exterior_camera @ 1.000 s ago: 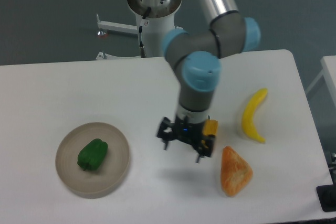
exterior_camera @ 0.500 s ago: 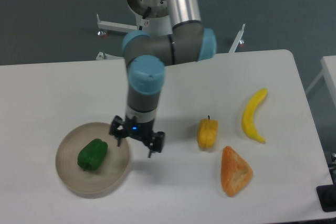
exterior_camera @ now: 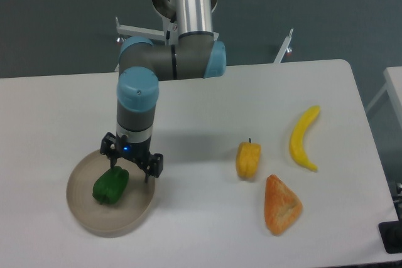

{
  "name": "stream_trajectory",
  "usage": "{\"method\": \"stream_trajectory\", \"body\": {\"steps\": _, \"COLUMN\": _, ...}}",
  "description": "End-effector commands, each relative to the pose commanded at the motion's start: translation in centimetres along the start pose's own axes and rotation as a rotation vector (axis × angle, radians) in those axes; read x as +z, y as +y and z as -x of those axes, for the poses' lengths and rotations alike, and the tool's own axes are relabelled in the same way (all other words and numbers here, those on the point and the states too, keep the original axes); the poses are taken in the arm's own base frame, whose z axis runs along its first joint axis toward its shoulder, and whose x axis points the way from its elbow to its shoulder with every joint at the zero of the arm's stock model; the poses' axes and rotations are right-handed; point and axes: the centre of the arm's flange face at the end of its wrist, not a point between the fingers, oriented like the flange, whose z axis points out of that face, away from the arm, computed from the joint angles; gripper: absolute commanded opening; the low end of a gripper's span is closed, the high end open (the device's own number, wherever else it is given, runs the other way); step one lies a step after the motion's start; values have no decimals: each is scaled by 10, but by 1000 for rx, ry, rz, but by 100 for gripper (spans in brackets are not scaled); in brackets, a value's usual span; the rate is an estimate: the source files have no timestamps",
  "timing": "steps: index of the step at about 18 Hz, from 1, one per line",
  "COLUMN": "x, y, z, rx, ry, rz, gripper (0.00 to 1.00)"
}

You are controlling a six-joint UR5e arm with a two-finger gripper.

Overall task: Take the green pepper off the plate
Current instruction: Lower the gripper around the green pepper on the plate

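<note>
Two open fingers of the gripper (exterior_camera: pixel 130 169) hang above the plate (exterior_camera: pixel 85 215), just right of the pepper (exterior_camera: pixel 111 185). The robot should centre over the pepper, descend to straddle it, then close.

Your arm (exterior_camera: pixel 188 4) is a polished silver tube in the upper middle of the frame, ending in dark grey joint housings with light blue round caps (exterior_camera: pixel 138 89). Below the lower cap you see a grey wrist cylinder with a pale band. The gripper (exterior_camera: pixel 130 171), left of centre, is black and blocky, with two thin dark fingers (exterior_camera: pixel 148 177) and a small blue light on its body. Behind it stands a white base column (exterior_camera: pixel 173 29).
</note>
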Motion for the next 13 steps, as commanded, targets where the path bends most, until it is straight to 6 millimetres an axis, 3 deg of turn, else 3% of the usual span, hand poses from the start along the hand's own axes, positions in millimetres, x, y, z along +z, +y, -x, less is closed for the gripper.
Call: {"method": "stream_trajectory", "body": {"steps": 13, "x": 21, "y": -7, "z": -8, "rx": 23, "ry": -4, "rz": -9, "gripper": 100}}
